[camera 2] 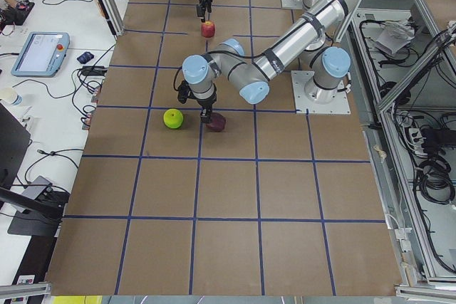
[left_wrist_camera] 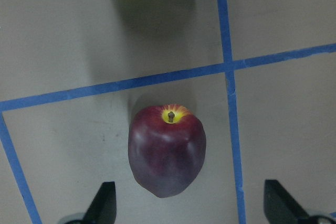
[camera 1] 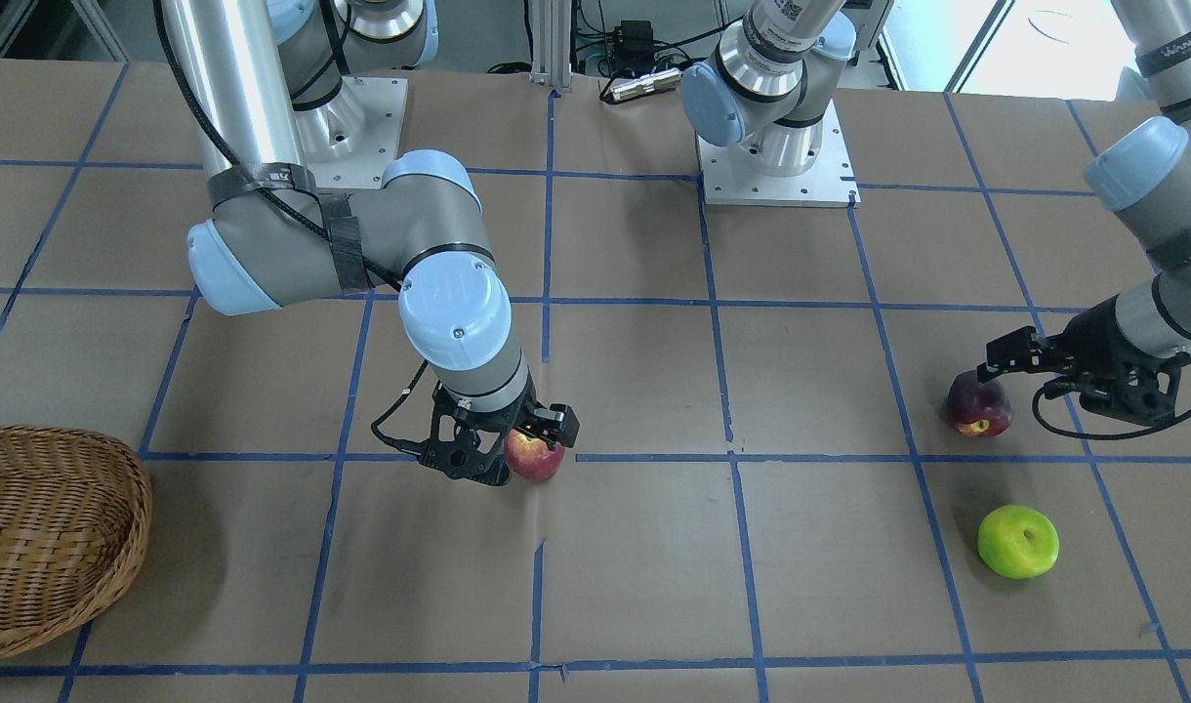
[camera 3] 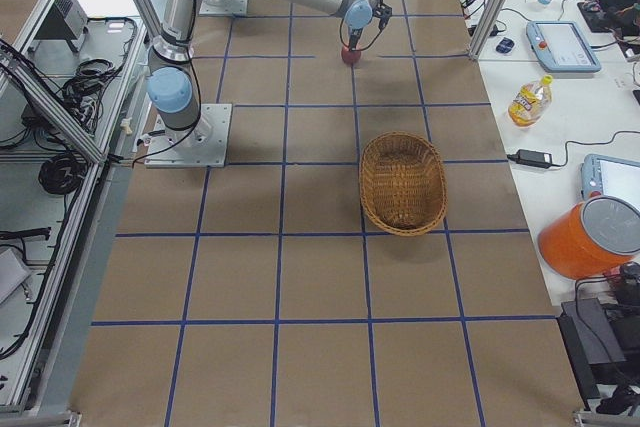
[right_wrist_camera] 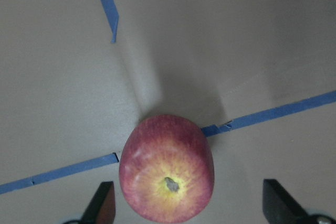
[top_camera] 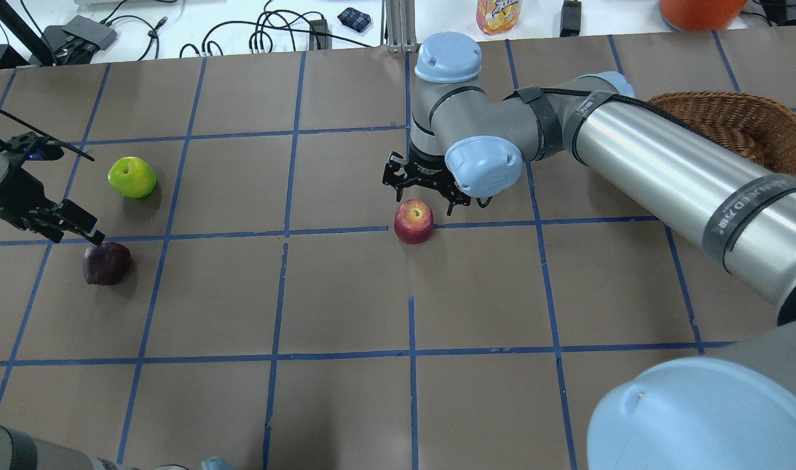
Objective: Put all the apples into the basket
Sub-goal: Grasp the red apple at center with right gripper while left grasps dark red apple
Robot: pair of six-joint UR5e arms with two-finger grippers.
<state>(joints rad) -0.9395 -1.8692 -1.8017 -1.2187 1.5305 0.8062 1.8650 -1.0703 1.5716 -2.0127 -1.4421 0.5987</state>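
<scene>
Brown table (top_camera: 346,294): left pincer (left_wrist_camera: 190,208) gapes wide above maroon apple (left_wrist_camera: 167,150), right pincer (top_camera: 424,196) wide above red apple (right_wrist_camera: 167,169).

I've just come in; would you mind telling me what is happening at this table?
The robot is gathering apples for the shallow woven wicker basket, which holds none yet. The right claw hangs open over the red apple with yellowish streaks, and the left claw hangs open over the dark maroon apple. Neither is gripped; both rest on the table. The bright lime green apple lies untouched nearby.
</scene>
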